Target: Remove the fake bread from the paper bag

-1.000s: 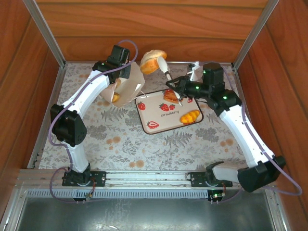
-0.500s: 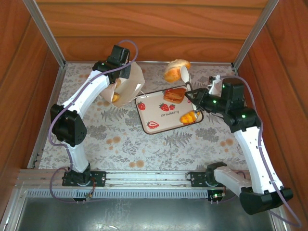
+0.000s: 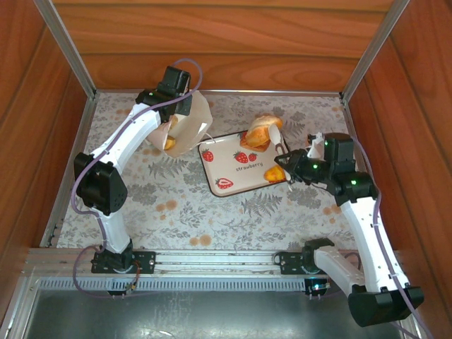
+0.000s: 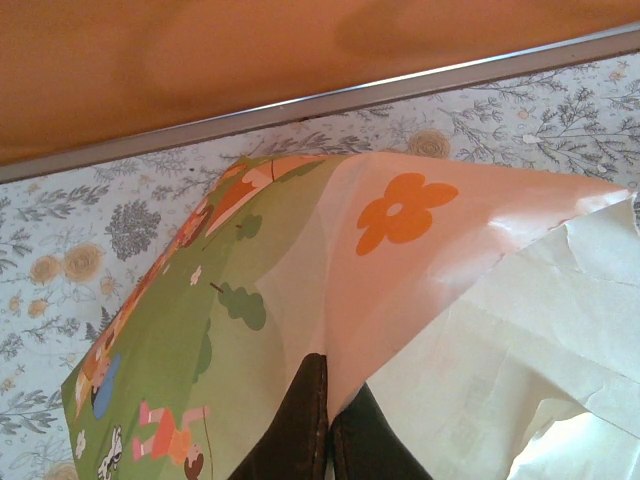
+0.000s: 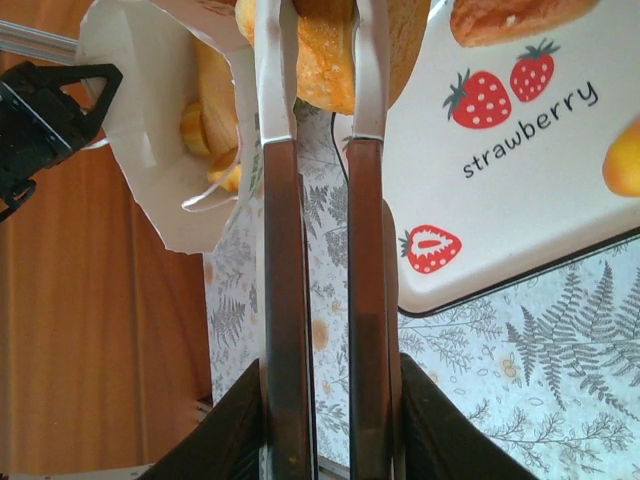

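- Step in hand: carry and drop. R gripper has a round bun out of the paper bag and over the far edge of the strawberry tray. Release not yet done.
- R gripper state: part-open, clamped on the bun from both sides. In the wrist view the long fingers press into it near their tips.
- The bun doesn't rest on the tray yet; it hangs well above it.
- L gripper: closed right up, pinching the bag's wall. It holds the bag at the far left of the table, mouth tipped toward the tray.
- Already on the tray: a flat brown pastry at the far side, just beside or under the bun, and an orange roll near the right corner.
- Left to do: golden breads show inside the bag mouth. Count unclear, at least two.
- Next, as I read it: set the bun on a bare patch clear of the pastry, open the fingers, then go back to the bag mouth.
- That needs the L grip to keep the mouth open. The paper is light and may fold or drag when the fingers go in.
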